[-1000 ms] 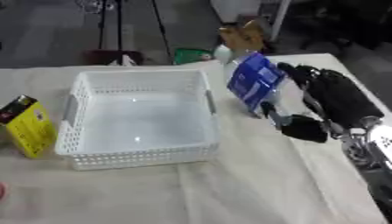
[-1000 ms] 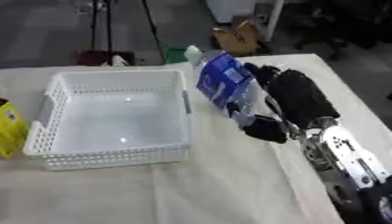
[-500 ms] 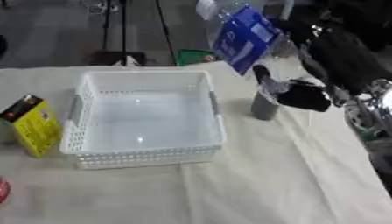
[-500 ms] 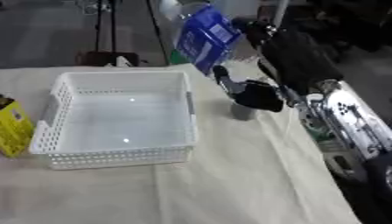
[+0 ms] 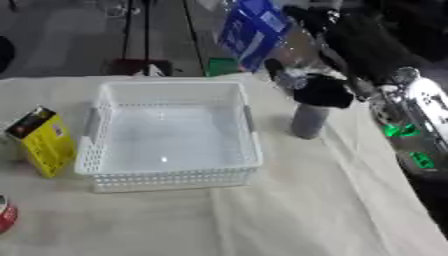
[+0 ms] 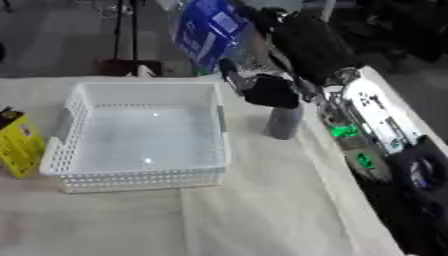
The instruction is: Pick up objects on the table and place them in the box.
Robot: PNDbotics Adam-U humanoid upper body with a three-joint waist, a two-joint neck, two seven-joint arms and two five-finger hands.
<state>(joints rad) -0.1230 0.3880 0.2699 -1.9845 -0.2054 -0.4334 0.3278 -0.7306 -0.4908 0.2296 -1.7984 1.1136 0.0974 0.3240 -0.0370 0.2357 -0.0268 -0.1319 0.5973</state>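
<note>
While right hand (image 5: 325,89) lifts blue bottle (image 5: 254,31), red object (image 5: 5,214) (left-eye only)

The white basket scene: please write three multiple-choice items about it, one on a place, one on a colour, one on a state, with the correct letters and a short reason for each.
1. Where does the yellow box stand?
A. inside the white basket
B. on the table, left of the white basket
C. in the right robot hand

2. What colour is the label of the bottle that is lifted?
A. blue
B. red
C. green

3. What is inside the white basket?
A. the grey cylinder
B. the yellow box
C. nothing

Answers:
1 B: the yellow box stands on the table, beside the left wall of the white basket.
2 A: the bottle in the right robot hand has a blue label.
3 C: the basket floor is bare; the grey cylinder stands outside, to its right.
</note>
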